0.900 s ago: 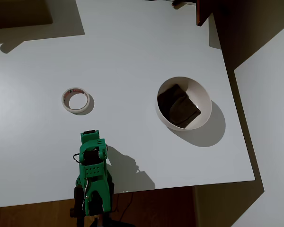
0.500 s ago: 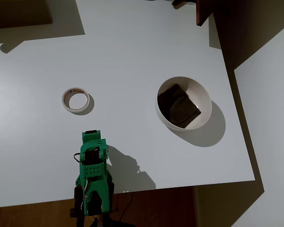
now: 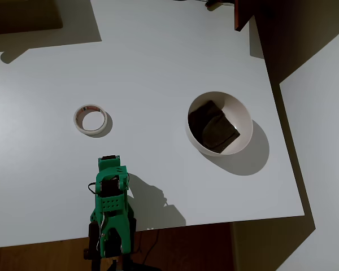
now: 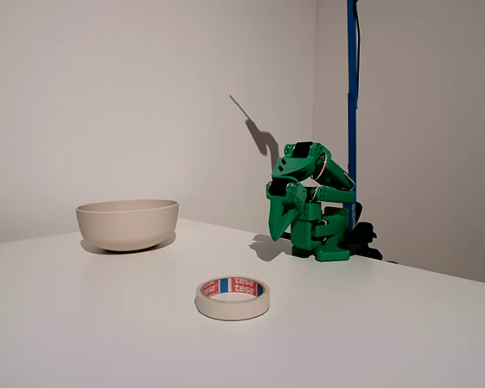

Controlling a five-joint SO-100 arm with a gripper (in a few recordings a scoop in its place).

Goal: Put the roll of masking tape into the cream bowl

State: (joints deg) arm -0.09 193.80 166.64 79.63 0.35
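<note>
The roll of masking tape [image 3: 78, 120] lies flat on the white table, left of centre in the overhead view; in the fixed view the tape [image 4: 230, 309] sits nearest the camera, showing its red-printed core. The cream bowl [image 3: 238, 107] stands to the right with a dark brown pad [image 3: 213, 127] inside; the fixed view shows the bowl [image 4: 128, 225] at the left. My green arm [image 3: 110, 195] is folded at the table's near edge, a short way below the tape. My gripper [image 4: 279, 231] points down, shut and holding nothing, clear of both things.
The white table [image 3: 158, 62] ends just behind the arm's base and just right of the bowl. A blue pole [image 4: 352, 105] rises behind the arm. A dark wooden piece [image 3: 243, 16] overhangs the table's top right corner.
</note>
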